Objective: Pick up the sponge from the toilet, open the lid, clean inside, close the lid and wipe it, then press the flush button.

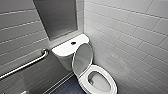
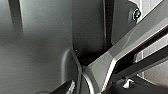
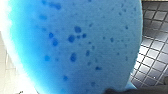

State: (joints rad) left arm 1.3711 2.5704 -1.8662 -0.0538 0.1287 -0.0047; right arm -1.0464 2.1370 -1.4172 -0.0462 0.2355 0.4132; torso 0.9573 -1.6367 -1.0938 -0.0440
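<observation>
One toilet (image 1: pixel 82 60), one flush button (image 1: pixel 73 43) on its tank, one grab bar (image 1: pixel 25 65) at nine o'clock from it, one sponge (image 3: pixel 75 45).

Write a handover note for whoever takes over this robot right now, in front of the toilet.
Right tool: shut on the sponge, above the dark floor tiles.
Left tool: cannot tell whether open or shut.
The toilet: lid raised, seat down, flush button on the tank top.
Done: sponge picked up, lid opened.
Left: clean inside (progress unclear), close lid, wipe it, press flush.
</observation>
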